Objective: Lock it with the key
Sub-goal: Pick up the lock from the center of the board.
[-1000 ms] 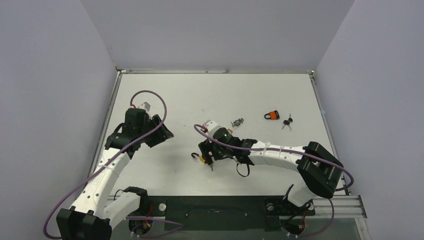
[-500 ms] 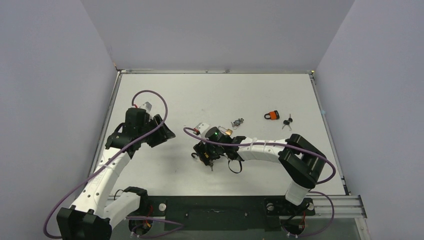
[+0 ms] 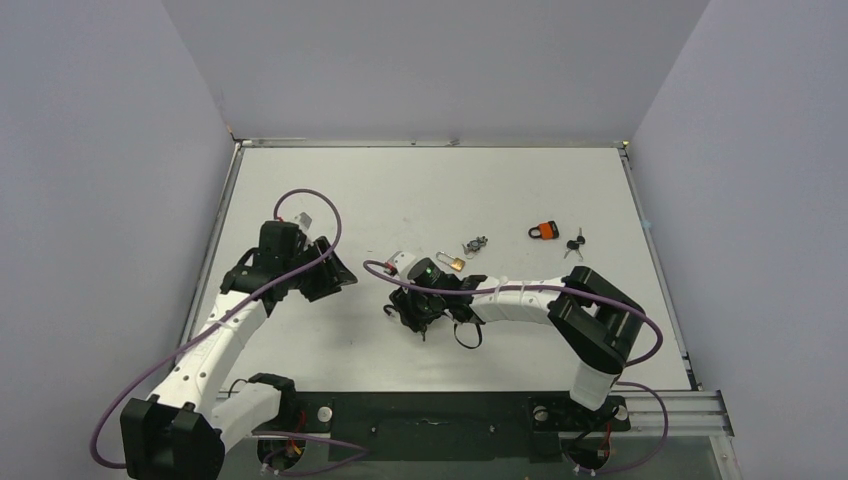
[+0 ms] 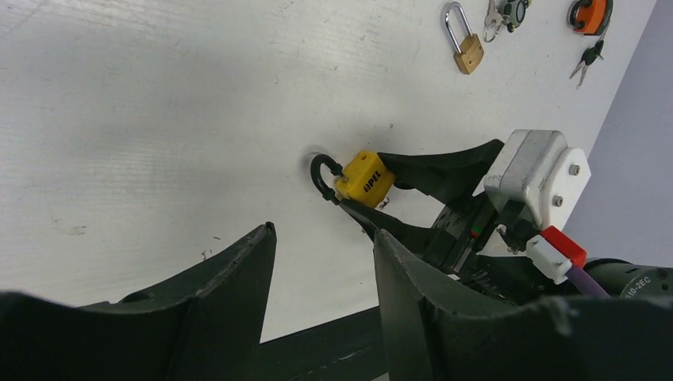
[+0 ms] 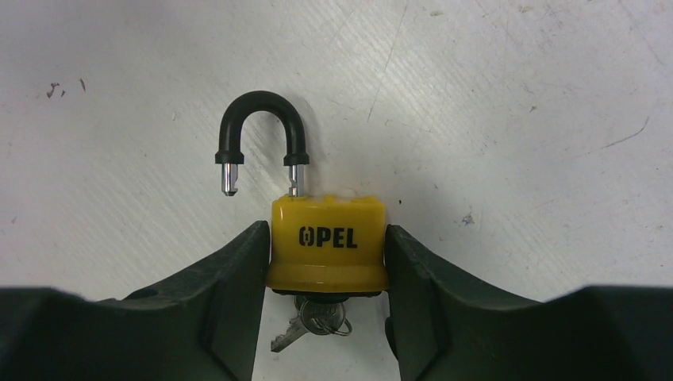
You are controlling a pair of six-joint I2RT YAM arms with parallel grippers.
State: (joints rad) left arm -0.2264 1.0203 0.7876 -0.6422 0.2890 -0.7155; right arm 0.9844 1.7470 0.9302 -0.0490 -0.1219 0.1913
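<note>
Left of the yellow plastic-cased padlock, the left pincer hangs spread wide, holding nothing. The padlock lies on the white surface, its body squeezed by the right pincer. Its black shackle is sprung open and a metal key bunch sits in the keyhole.

The step in hand, I judge, is steadying the lock. Next the shackle needs pressing home and the key turning.

Right of the yellow padlock lie one brass padlock, one silver cluster too small to tell, one orange padlock and one black-headed key pair. That makes three sure padlocks and two key sets.
</note>
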